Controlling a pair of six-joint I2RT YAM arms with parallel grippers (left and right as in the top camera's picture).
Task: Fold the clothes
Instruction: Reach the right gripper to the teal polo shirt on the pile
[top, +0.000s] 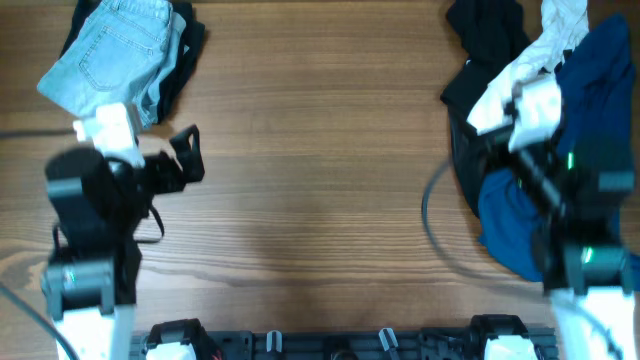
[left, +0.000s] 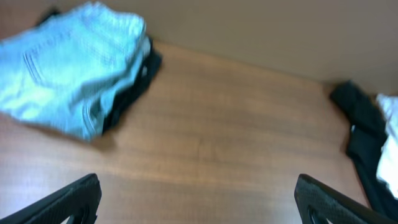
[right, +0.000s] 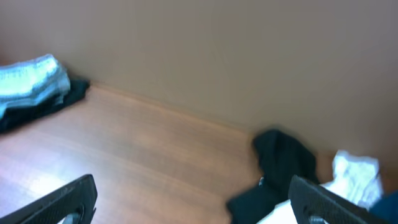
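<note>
Both grippers are spread and empty: the left gripper (left: 198, 198) high over the bare table (top: 320, 200), the right gripper (right: 193, 202) above the heap at right. There the deep-blue shirt (top: 605, 80) lies bunched against a white garment (top: 515, 75) and a black garment (top: 490, 35). It would be best to pinch one blue edge and drag it to the centre. Folded jeans (top: 110, 55) sit upper left.

The right arm (top: 545, 185) hides the middle of the deep-blue shirt (top: 605, 70), and the shirt's right side runs off the picture's edge. The top edge cuts the white garment (top: 560, 20) and the jeans (top: 115, 50) at far left. Both wrist views are blurred. The dark cloth (left: 134, 87) under the jeans is perhaps another garment.
</note>
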